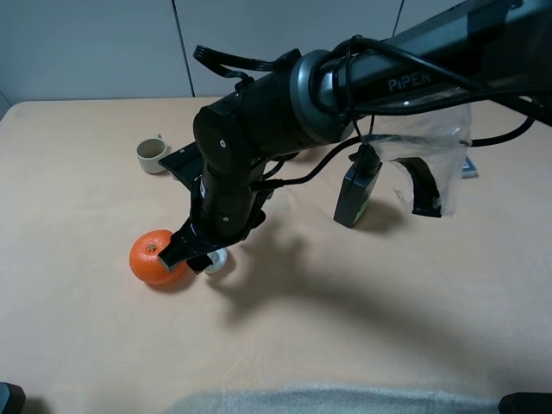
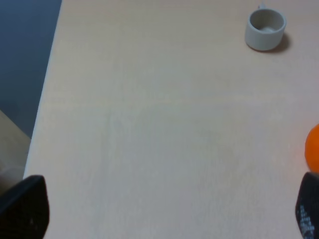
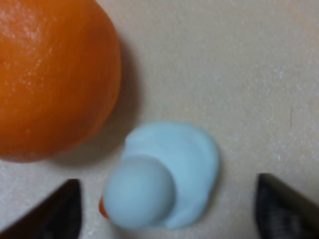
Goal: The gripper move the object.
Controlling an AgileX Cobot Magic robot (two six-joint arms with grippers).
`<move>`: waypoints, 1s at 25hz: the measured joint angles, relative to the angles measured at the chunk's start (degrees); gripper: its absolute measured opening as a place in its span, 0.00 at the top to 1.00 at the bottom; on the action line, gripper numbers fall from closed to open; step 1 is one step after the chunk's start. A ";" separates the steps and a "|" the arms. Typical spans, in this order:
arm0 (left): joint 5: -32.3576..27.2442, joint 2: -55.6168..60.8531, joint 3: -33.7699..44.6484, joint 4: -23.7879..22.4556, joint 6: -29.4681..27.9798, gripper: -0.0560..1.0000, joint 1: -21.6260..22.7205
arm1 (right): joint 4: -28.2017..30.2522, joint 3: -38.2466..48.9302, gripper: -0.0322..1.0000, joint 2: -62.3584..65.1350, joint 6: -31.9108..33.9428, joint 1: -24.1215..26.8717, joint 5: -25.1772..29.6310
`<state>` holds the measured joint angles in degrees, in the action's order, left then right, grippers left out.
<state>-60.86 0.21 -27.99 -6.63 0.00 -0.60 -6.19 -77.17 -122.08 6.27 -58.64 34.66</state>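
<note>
The tiny white duck toy (image 3: 169, 169) with an orange-red beak mark lies on the table right beside the orange (image 3: 50, 74). My right gripper (image 3: 169, 213) is open, low over the table, with a fingertip (image 3: 62, 211) on each side of the duck, not touching it. In the high view the right arm reaches across to the left; its gripper (image 1: 197, 257) is down next to the orange (image 1: 158, 256), and the duck (image 1: 218, 262) peeks out beside it. My left gripper (image 2: 167, 214) is open and empty over bare table.
A beige cup (image 1: 153, 155) stands at the back left, also in the left wrist view (image 2: 265, 29). A clear plastic bag with a black item (image 1: 423, 177) and a black box are at the right. The table's left edge (image 2: 47, 84) shows.
</note>
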 joint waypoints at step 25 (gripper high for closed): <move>0.00 0.00 0.00 0.00 0.00 0.01 0.00 | -0.22 0.00 0.30 4.31 0.00 0.00 5.67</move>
<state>-60.86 0.21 -27.99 -6.63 0.00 -0.60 -6.40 -77.17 -117.77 6.27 -58.64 40.33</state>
